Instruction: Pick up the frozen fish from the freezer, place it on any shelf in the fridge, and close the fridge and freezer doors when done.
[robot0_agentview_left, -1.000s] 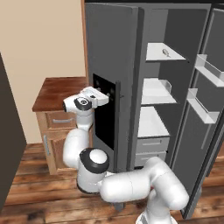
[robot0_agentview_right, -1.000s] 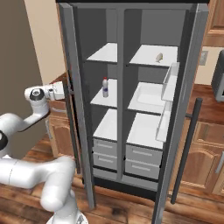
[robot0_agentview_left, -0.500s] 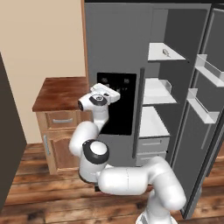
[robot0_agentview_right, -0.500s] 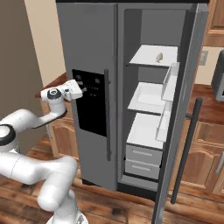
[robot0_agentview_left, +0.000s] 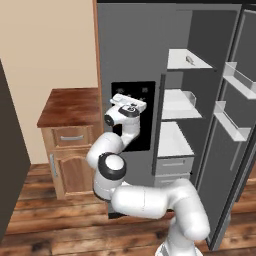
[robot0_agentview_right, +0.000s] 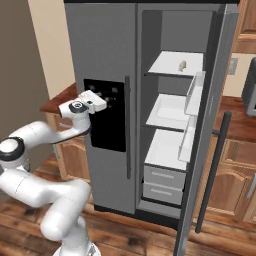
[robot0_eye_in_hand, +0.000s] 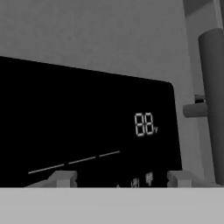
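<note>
At the left, the narrow grey freezer door with the black dispenser panel stands shut, its long dark vertical bar handle running down its right edge. The two-finger claw is pressed up against that black panel; in the hand view its two small finger tips stand well apart with nothing between them, so it is parted and empty.

Further right, the wider fridge compartment is open. The frozen fish, a tiny grey-tan lump, lies on the top plain white shelf, near its middle. Frozen, it is likely stiff, light and slippery; across its narrow middle is the sensible place to grip it.

At the far right the wide grey fridge door hangs open and is left to close.
</note>
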